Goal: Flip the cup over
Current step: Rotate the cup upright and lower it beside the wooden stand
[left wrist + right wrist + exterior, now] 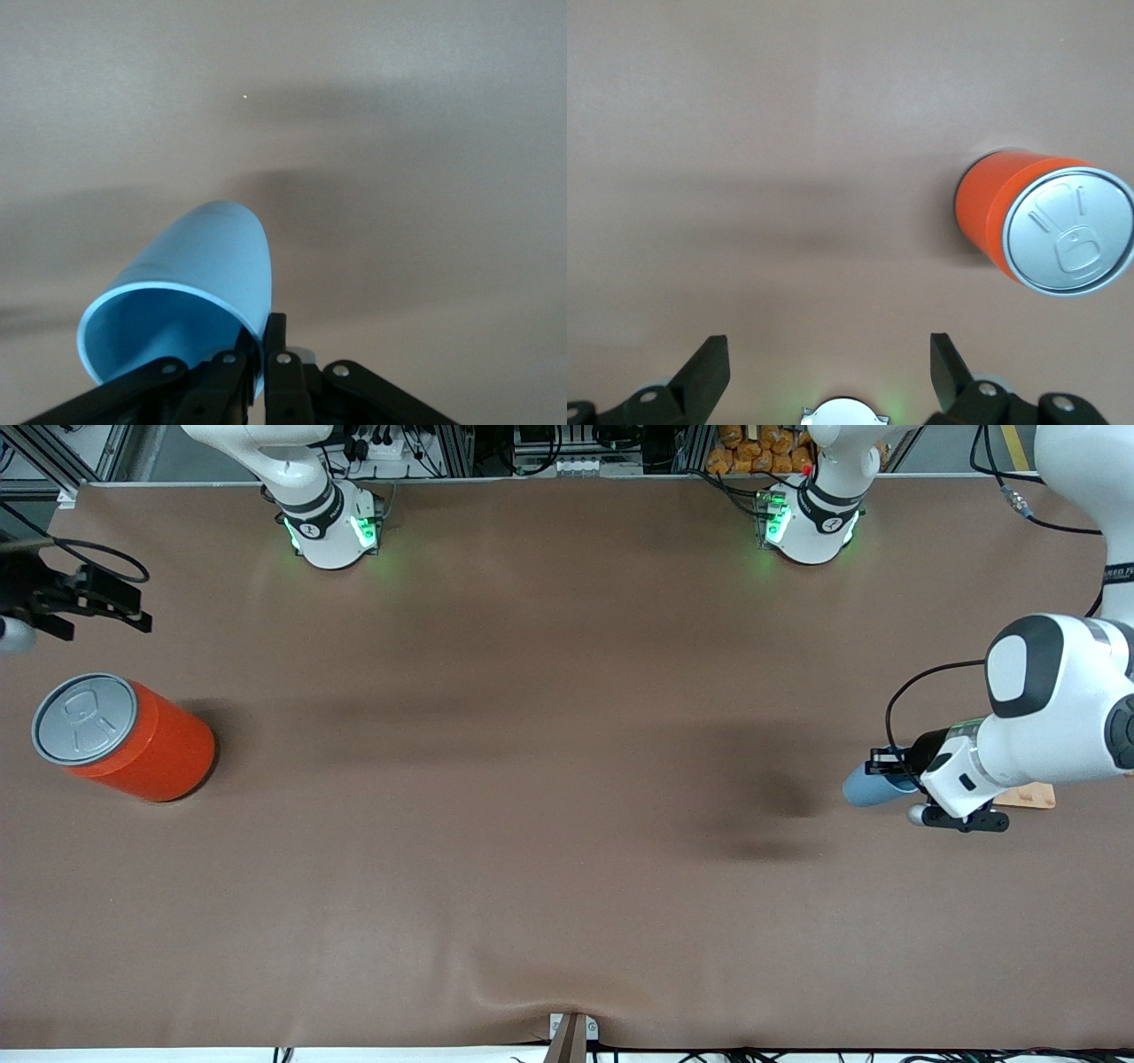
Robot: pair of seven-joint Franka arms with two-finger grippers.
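The light-blue cup (861,787) is held on its side above the table at the left arm's end. My left gripper (889,767) is shut on the cup's rim, one finger inside and one outside. In the left wrist view the cup (204,257) points its closed end away from my left gripper (266,335), and its open mouth faces the camera. My right gripper (124,607) is open and empty over the table at the right arm's end, close to the orange can. It is also seen in the right wrist view (830,354).
A large orange can (151,753) with a grey lid stands at the right arm's end and also shows in the right wrist view (983,212). A small tan wooden piece (1029,795) lies under the left arm. The brown table cover (532,779) has a wrinkle near the front edge.
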